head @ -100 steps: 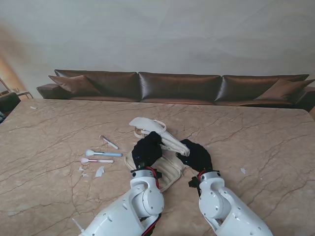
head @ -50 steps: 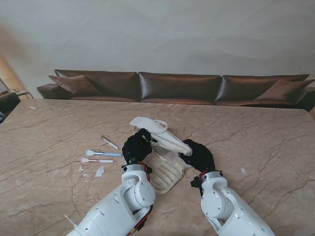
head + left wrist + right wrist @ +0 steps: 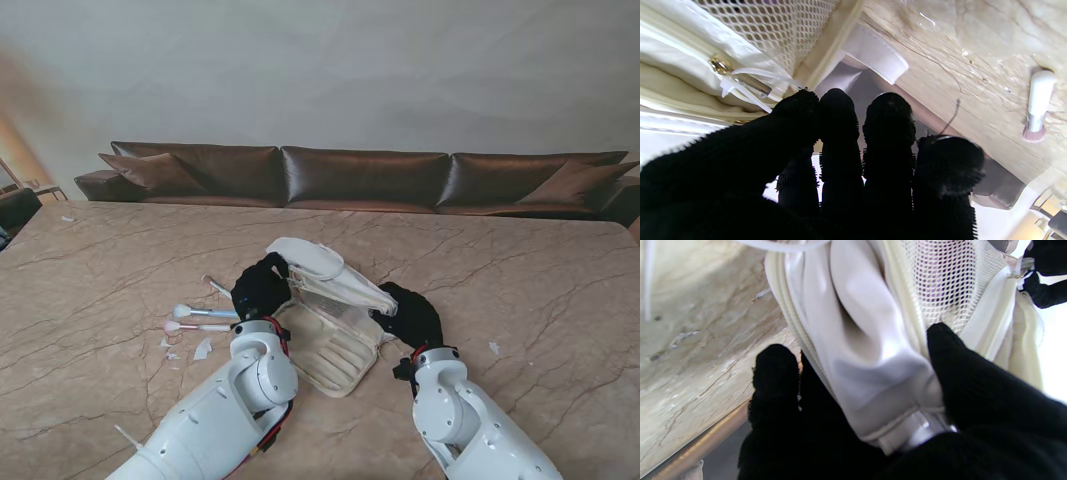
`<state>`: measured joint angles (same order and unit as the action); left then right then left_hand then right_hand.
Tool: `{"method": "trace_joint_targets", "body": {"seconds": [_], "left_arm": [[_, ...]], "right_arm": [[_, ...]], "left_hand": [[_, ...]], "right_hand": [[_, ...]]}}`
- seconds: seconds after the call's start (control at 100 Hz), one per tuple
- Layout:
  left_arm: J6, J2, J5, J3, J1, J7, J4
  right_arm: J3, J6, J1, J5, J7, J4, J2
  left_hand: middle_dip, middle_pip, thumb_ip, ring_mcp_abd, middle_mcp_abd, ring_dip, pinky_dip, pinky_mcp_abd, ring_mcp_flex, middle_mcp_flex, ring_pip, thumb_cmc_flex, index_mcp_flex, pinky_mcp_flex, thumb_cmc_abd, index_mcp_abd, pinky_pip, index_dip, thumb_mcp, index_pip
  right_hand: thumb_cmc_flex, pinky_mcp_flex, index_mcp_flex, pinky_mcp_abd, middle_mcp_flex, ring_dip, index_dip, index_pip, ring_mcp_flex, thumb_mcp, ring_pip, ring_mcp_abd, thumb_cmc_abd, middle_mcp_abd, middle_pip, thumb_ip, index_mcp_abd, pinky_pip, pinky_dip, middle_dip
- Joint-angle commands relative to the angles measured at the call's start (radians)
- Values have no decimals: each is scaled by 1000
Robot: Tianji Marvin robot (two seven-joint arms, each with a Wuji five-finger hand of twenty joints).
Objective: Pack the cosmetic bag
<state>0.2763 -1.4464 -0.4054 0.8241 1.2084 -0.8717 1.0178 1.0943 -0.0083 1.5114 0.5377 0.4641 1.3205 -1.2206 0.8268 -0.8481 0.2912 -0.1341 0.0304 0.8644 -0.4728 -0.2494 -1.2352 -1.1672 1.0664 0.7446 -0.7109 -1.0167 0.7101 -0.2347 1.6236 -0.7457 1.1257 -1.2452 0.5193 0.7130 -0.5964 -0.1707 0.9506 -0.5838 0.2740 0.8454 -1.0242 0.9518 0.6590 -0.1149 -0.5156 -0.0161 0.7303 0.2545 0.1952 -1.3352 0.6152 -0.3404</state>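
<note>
The cream cosmetics bag (image 3: 335,345) lies open at the table's middle, its lid (image 3: 322,262) lifted and the ribbed lining showing. My left hand (image 3: 262,287), in a black glove, is shut on the white tie of the bag's zip pull beside the lid; in the left wrist view its fingers (image 3: 840,133) pinch close to the gold zip pull (image 3: 720,65) and the mesh pocket (image 3: 773,26). My right hand (image 3: 410,315) is shut on the lid's right end, the white fabric (image 3: 867,350) clamped between thumb and fingers (image 3: 776,380). Left of the bag lie a blue-handled brush (image 3: 205,313), a pink brush (image 3: 195,327) and a small brush (image 3: 222,290).
White scraps (image 3: 202,349) lie near the brushes and one speck (image 3: 494,347) lies to the right. A brown sofa (image 3: 365,178) runs along the table's far edge. The white-handled small brush (image 3: 1038,100) shows past my left fingertips.
My left hand has moved left and farther from me with the zip pull's tie, spreading the bag open. The lid now stands higher and the lining is exposed. My right hand shifted slightly right.
</note>
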Motion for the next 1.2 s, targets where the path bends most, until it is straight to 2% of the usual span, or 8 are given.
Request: {"method": "trace_joint_targets", "body": {"seconds": [0.0,0.19,0.44,0.78,0.88,1.02,1.19], "left_arm": [[14,17,-2,16,-9,4,-4],[24,38,-29,24,-34,46,-14],[31,54,-46,32,-66,87,-33],[18,61,-48,24,-85,116,-62],[17,66,-43,22,-67,135,-36],[16,79,-46,27,-31,167,18],[21,96,-50,48,32,191,109]], "right_arm": [[6,13,17,1,0,-24,11],[7,9,15,4,8,-29,10],[6,6,13,4,13,-34,9],[6,6,14,7,15,-37,9],[1,6,12,6,12,-40,9],[-9,12,6,0,15,-46,6],[-17,28,-1,-7,25,-49,1]], "left_hand": [[20,-72,-47,19,115,6,-2,20,-25,2,23,80,-50,-29,-98,-2,77,-84,53,-122],[21,-70,-47,20,116,7,-2,20,-24,1,21,79,-49,-29,-99,-4,77,-85,51,-122],[23,-69,-47,21,117,8,-2,18,-25,1,20,78,-48,-29,-101,-7,76,-86,48,-121],[25,-68,-49,17,116,11,-3,19,-26,-3,24,73,-49,-30,-99,-7,80,-83,52,-119],[24,-63,-52,-1,105,10,-3,5,-24,-1,22,75,-42,-29,-107,-1,81,-73,42,-112],[25,-35,-61,-29,89,10,3,-21,-24,-22,20,49,-42,-28,-83,-4,88,-34,65,-103],[36,25,-53,-59,67,2,12,-42,-21,-27,-7,31,-43,-15,-59,-4,84,-1,82,-62]], "right_hand": [[173,8,-112,17,102,-18,43,151,-37,133,34,25,92,44,30,-10,45,-26,-11,-7],[175,11,-117,16,106,-19,43,150,-42,139,38,28,87,43,33,-11,44,-29,-13,-5],[173,14,-119,18,109,-17,42,148,-43,142,36,29,85,46,32,-12,44,-32,-15,-1],[171,20,-120,20,110,-12,39,147,-46,143,30,30,83,45,28,-12,42,-37,-18,3],[170,22,-118,19,111,-11,36,145,-47,145,29,31,80,46,28,-12,39,-39,-18,3],[167,27,-122,21,116,-11,31,146,-51,151,30,29,73,44,27,-12,36,-44,-18,4],[164,32,-125,18,120,-11,25,147,-54,162,34,24,65,40,27,-11,30,-51,-19,4]]}}
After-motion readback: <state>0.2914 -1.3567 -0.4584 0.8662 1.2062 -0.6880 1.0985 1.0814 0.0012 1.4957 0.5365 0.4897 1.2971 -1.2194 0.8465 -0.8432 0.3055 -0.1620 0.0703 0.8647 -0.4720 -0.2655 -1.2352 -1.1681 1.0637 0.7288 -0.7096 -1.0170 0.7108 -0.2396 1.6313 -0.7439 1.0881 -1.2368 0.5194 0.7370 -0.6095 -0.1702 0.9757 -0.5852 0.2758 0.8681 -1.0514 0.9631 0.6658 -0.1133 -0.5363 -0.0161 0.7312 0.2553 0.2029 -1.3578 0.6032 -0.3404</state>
